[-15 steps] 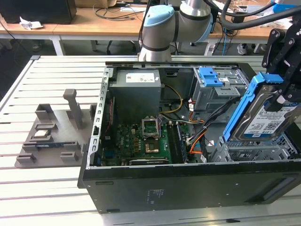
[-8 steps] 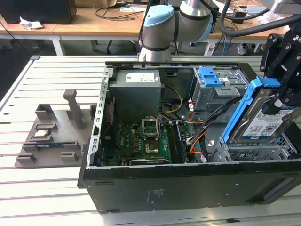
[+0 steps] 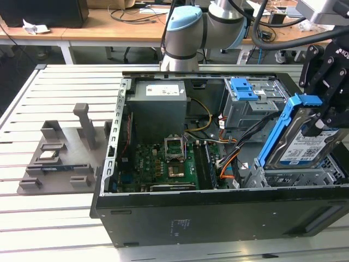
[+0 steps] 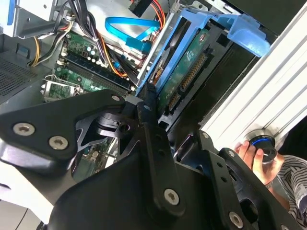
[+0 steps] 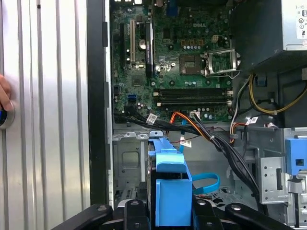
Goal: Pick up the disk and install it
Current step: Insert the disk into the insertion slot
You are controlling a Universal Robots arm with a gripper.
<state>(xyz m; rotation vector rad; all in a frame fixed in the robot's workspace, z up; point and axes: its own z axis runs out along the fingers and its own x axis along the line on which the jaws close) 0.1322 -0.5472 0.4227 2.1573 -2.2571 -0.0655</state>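
Gripping the disk (image 3: pixel 303 143) — tilted, over case (image 3: pixel 218 218)

**A robotics lab set up for computer assembly**

The setting is a robotics or electronics lab. An open black desktop computer case (image 3: pixel 218 218) lies on its side on a slatted aluminium worktable (image 3: pixel 49 218), exposing its green motherboard (image 3: pixel 163 169) and bundled coloured cables (image 3: pixel 226 158). A silver and pale blue industrial robot arm (image 3: pixel 188 30) stands behind the case. Beside the case, toward the exterior view's left, sits a grey plastic parts fixture (image 3: pixel 57 158). At the back stand wooden-topped desks (image 3: pixel 82 30) strewn with loose wires (image 3: pixel 128 12). A person's hand (image 4: pixel 252 155) rests on a round button in the second wrist view.
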